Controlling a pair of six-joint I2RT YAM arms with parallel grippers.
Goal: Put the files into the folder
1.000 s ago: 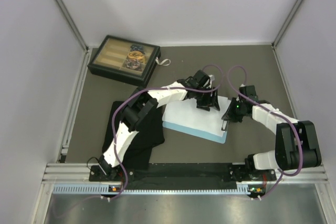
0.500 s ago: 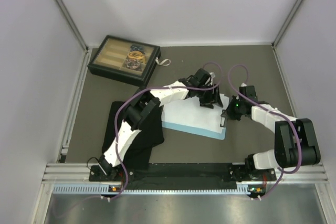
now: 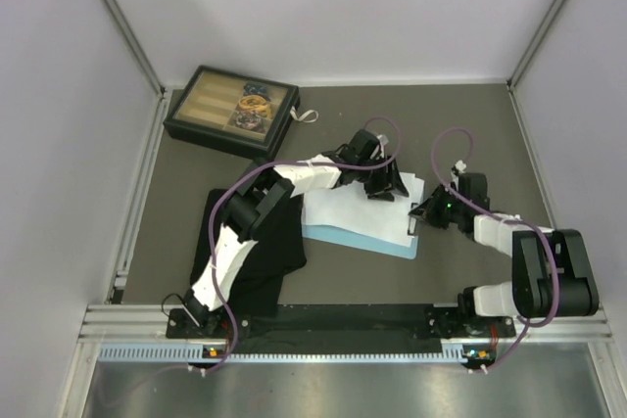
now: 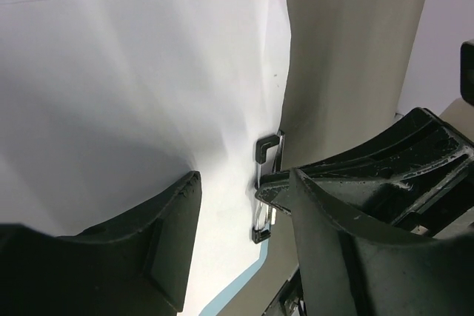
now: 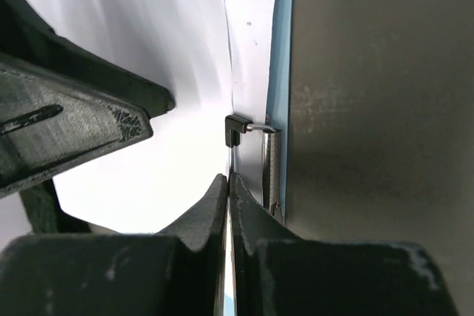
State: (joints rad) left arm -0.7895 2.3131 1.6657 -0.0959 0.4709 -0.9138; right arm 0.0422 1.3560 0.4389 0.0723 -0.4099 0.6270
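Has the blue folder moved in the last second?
Yes. The folder has slid slightly left; its near right corner is now farther from the front rail.

Files (image 3: 353, 209) lie on folder (image 3: 359, 242), mid-table. Clip (image 5: 271, 159) sits at folder's right edge. Cloth (image 3: 271, 263) lies left of folder, touching. Box (image 3: 231, 111) stands behind, far left.

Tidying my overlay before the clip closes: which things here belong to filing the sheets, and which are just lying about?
Job: white paper sheets; flat light-blue clipboard; its silver metal clip.
Lying about: black cloth; dark compartment box.
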